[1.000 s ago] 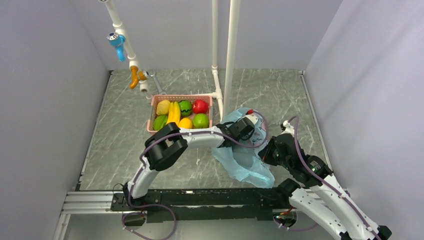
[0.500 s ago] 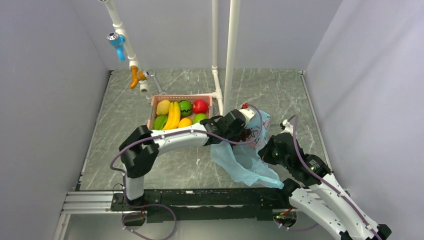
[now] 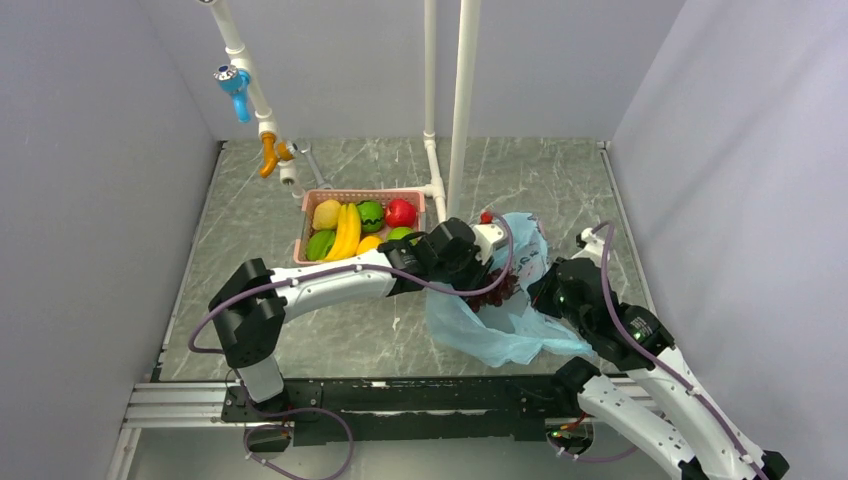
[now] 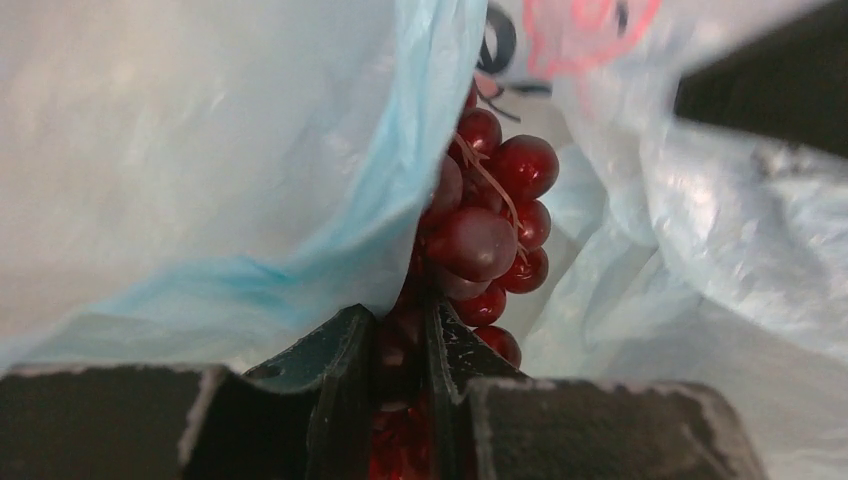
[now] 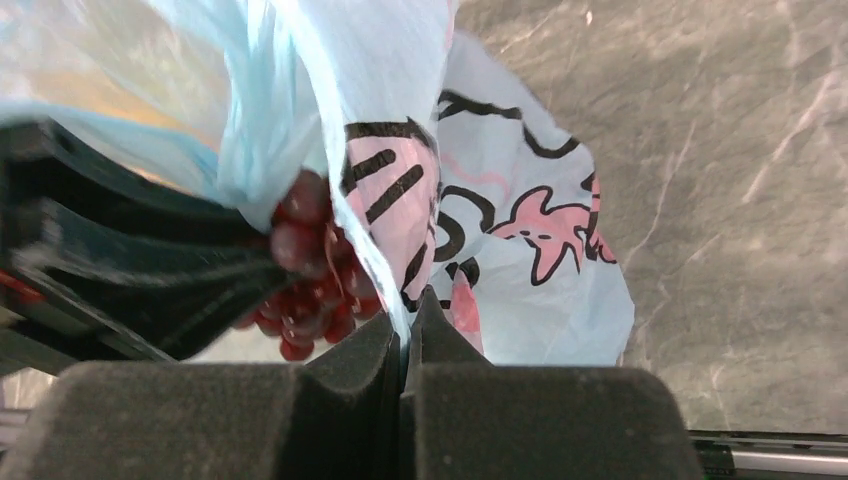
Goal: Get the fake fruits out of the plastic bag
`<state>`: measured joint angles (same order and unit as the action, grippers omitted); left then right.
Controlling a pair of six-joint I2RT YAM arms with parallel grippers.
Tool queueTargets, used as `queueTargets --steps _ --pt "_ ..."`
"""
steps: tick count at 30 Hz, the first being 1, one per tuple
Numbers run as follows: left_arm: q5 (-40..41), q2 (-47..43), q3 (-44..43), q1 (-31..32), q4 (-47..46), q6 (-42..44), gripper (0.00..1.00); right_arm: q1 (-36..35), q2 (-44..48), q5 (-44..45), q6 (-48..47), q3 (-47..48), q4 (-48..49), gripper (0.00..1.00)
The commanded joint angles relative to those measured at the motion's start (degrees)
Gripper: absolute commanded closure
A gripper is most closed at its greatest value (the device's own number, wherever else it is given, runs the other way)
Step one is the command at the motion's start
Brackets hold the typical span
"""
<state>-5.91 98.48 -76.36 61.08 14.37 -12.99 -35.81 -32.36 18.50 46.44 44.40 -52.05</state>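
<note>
The light-blue plastic bag lies right of centre, its mouth lifted. My left gripper reaches into that mouth and is shut on a bunch of dark red grapes. In the left wrist view the left gripper clamps the near end of the grapes, with bag film draped on the left. My right gripper is shut on the printed edge of the bag, and the grapes hang just beyond it. The other fake fruits lie in the pink basket, among them the bananas and red apple.
White upright pipes stand just behind the bag and basket. A pipe with a blue tap slants at the back left. Grey walls close in both sides. The left arm's forearm crosses in front of the basket.
The left gripper has closed on the grapes and risen, its elbow swinging out left. The bag's mouth has been tugged along and its lower part shifted.
</note>
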Motion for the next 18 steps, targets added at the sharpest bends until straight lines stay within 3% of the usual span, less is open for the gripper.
queueTargets --steps 1,5,11,18 --pt "-10.5 -2.5 3.3 -0.3 -5.2 1.5 0.97 0.0 -3.0 6.3 -1.2 4.6 -1.3 1.00" --pt "-16.1 -4.3 7.5 -0.4 -11.3 3.6 0.97 0.0 -5.6 8.0 -3.1 6.5 -0.5 1.00" --pt "-12.8 -6.6 9.1 -1.3 -18.7 0.0 0.96 0.0 -6.4 2.5 -2.2 3.3 1.4 1.00" --pt "-4.2 2.8 -0.7 -1.7 -6.8 0.9 0.92 0.0 -3.2 -1.9 -0.7 0.3 1.1 1.00"
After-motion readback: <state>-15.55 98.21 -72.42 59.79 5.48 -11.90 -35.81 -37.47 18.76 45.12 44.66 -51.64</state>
